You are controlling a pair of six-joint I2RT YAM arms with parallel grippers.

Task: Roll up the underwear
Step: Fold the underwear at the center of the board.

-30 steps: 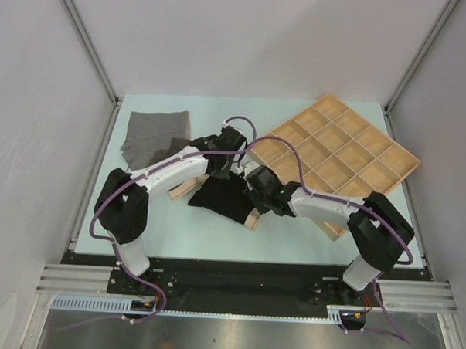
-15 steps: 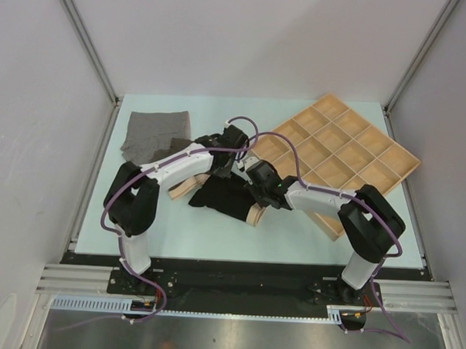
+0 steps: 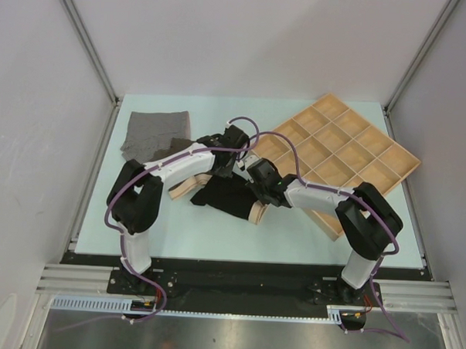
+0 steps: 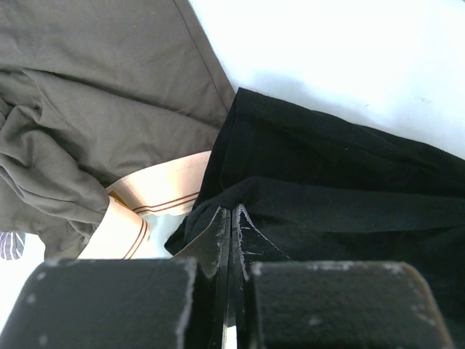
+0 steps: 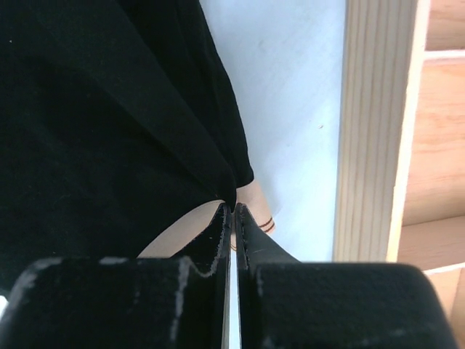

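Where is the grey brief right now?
In the top view the grey brief lies left of centre, partly hidden under the left arm, right beside the black brief at centre.

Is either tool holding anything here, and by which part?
Both look shut on the black briefs: the left tool pinches a folded edge, and the right tool pinches the corner beside the peach waistband.
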